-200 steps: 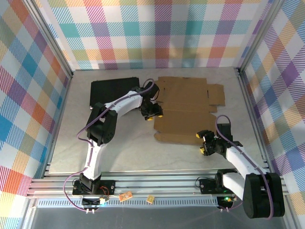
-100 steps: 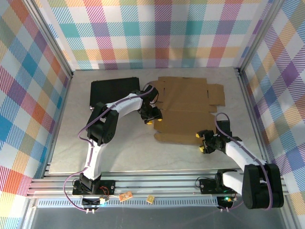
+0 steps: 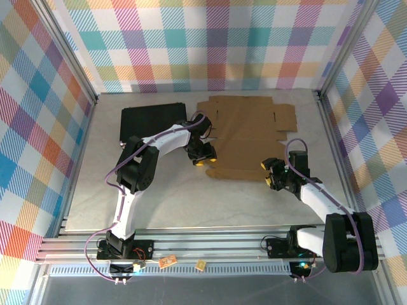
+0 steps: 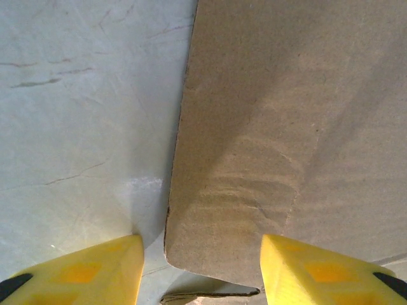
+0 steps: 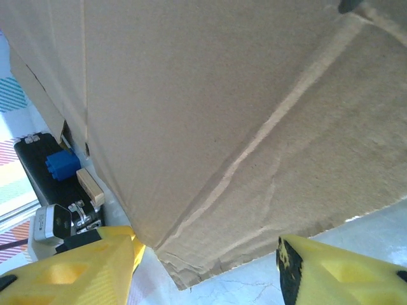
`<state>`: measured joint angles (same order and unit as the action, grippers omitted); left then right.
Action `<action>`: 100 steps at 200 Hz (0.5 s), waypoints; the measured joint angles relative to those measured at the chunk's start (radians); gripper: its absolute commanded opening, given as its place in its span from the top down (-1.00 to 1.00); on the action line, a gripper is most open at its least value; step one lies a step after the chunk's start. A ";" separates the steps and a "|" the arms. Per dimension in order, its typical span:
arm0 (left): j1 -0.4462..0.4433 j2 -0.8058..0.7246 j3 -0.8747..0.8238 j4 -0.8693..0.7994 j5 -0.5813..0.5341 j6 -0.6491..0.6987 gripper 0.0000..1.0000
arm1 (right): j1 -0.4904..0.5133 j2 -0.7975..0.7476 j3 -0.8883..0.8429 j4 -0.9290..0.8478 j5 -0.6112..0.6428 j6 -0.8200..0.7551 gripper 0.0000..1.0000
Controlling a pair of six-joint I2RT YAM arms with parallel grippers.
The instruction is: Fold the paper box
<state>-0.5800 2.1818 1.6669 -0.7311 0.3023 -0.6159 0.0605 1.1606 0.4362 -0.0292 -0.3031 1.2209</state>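
The paper box (image 3: 245, 136) is a brown corrugated die-cut sheet lying opened out at the back middle of the table, its near strip raised a little. My left gripper (image 3: 203, 154) stands open at the sheet's near left corner; in the left wrist view that rounded corner (image 4: 254, 178) lies between the yellow fingers (image 4: 82, 270). My right gripper (image 3: 273, 176) is open at the near right corner. The right wrist view has a creased, crumpled corner (image 5: 210, 254) between the spread fingertips (image 5: 331, 273).
A black rectangular case (image 3: 149, 121) lies left of the sheet, under the left arm. Aluminium rails (image 3: 210, 244) run along the table's front edge. Plaid walls close the back and sides. Bare tabletop (image 3: 184, 197) lies in front of the sheet.
The cardboard sheet has slid toward the back and its near edge has lifted. The right gripper has moved forward up to the sheet's near right corner; the left gripper shifted slightly.
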 measured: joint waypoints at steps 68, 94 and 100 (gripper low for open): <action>0.000 0.000 0.060 -0.003 0.003 -0.024 -0.03 | 0.000 0.010 -0.006 -0.022 0.008 -0.002 -0.31; 0.001 0.004 0.150 -0.019 0.002 -0.027 -0.02 | 0.000 0.044 -0.007 -0.011 0.008 -0.002 -0.31; 0.001 0.008 0.172 -0.024 0.000 -0.027 -0.01 | 0.000 0.055 -0.007 -0.011 0.008 -0.003 -0.31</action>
<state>-0.5789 2.1902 1.8393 -0.7555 0.3019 -0.6426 0.0605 1.2156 0.4294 -0.0406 -0.2951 1.2182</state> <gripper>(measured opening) 0.511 0.655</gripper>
